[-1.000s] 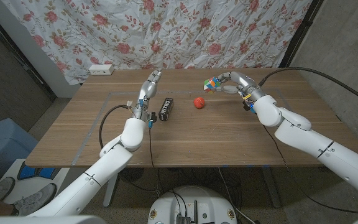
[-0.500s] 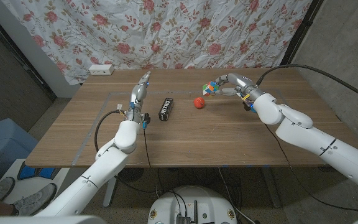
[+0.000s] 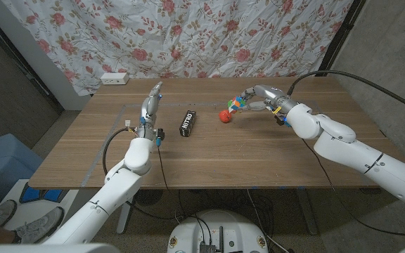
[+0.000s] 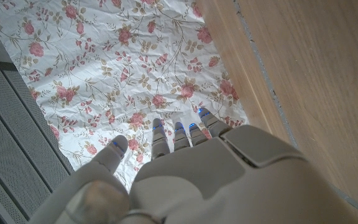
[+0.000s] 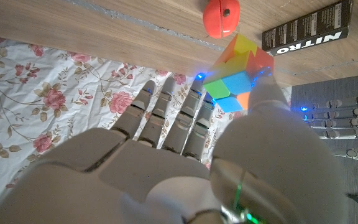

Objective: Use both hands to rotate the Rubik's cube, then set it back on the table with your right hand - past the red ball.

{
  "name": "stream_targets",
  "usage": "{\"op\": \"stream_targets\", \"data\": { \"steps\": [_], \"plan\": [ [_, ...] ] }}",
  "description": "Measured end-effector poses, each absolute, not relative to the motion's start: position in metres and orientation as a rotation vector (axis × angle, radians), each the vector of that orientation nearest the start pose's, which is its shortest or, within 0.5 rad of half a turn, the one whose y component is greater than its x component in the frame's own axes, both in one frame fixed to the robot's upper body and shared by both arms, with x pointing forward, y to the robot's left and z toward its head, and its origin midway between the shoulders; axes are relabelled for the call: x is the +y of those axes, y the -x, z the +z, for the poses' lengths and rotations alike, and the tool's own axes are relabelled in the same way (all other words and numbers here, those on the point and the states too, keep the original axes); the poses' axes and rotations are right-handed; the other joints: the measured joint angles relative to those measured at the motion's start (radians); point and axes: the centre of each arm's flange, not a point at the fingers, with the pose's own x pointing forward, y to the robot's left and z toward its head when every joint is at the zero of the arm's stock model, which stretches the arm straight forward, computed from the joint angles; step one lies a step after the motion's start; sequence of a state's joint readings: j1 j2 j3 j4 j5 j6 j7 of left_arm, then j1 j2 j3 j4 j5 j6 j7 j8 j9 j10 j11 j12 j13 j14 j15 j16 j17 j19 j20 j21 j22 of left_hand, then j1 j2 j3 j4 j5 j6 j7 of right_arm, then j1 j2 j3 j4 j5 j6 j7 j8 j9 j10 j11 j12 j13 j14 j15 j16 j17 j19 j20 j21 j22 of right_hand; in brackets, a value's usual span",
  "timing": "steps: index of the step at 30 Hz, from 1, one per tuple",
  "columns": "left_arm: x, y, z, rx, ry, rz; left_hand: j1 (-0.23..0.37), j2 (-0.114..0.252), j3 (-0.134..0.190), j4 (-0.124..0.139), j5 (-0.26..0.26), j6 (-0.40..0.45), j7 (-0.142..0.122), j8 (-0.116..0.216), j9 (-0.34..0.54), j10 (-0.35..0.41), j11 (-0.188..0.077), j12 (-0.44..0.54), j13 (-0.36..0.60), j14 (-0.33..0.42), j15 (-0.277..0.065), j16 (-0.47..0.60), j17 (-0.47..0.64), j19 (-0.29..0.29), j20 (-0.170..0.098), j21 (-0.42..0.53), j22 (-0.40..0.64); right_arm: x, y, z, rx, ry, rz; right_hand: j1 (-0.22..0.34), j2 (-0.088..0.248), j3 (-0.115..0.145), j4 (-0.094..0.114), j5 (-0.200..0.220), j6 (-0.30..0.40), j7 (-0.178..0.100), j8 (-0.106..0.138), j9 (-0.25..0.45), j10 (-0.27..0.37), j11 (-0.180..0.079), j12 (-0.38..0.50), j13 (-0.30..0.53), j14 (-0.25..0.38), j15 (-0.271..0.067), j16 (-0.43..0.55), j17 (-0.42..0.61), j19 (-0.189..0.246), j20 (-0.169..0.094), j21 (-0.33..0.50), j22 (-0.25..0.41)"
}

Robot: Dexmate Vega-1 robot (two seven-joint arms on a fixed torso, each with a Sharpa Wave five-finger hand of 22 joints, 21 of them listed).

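My right hand (image 3: 257, 98) holds the multicoloured Rubik's cube (image 3: 237, 105) between its thumb and fingers, well above the table and near the red ball (image 3: 224, 116). In the right wrist view the cube (image 5: 238, 73) sits at the fingertips of my right hand (image 5: 185, 149), with the red ball (image 5: 222, 17) close beyond it. Over the table's left part my left hand (image 3: 150, 105) is raised with fingers straight and apart, holding nothing. The left wrist view shows the palm side of my left hand (image 4: 185, 174) with fingers extended.
A black box lettered NITRO (image 3: 188, 122) lies between my two hands, left of the ball. A white power strip (image 3: 114, 79) sits at the table's far left edge. Flowered cloth hangs behind the table (image 3: 209, 158).
My right hand has carried the cube down and left, close to the red ball. My left hand has drawn back to the left, away from the black box.
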State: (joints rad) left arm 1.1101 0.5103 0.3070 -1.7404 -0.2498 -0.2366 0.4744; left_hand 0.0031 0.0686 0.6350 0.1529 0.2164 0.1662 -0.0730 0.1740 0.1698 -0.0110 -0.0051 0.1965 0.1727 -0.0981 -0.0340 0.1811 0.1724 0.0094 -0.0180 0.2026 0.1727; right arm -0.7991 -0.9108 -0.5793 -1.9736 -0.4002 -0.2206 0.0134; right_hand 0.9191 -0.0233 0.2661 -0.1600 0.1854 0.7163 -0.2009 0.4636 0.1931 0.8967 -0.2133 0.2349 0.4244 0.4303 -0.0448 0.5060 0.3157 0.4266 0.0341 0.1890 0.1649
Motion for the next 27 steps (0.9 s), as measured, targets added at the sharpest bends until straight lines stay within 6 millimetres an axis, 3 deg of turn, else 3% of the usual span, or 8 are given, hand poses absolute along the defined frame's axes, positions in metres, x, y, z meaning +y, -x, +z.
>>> {"op": "stream_targets", "data": {
  "steps": [27],
  "plan": [
    [0.285, -0.574, -0.045, -0.746, 0.024, 0.121, 0.000, 0.000, 0.000, 0.000, 0.000, 0.000, 0.000, 0.000, 0.000, 0.004, 0.004, 0.000, 0.000, 0.014, -0.004, 0.000, 0.002, 0.019, 0.010, 0.000, 0.000, -0.190, -0.554, 0.037, -0.635, 1.626, 0.175, 0.000, 0.000, -0.010, 0.007, 0.004, -0.005, -0.005, -0.005, 0.000, -0.004, -0.004, -0.005, 0.007, -0.002, -0.002, -0.011, -0.005, -0.007, 0.007, 0.000, 0.000]
  ]
}}
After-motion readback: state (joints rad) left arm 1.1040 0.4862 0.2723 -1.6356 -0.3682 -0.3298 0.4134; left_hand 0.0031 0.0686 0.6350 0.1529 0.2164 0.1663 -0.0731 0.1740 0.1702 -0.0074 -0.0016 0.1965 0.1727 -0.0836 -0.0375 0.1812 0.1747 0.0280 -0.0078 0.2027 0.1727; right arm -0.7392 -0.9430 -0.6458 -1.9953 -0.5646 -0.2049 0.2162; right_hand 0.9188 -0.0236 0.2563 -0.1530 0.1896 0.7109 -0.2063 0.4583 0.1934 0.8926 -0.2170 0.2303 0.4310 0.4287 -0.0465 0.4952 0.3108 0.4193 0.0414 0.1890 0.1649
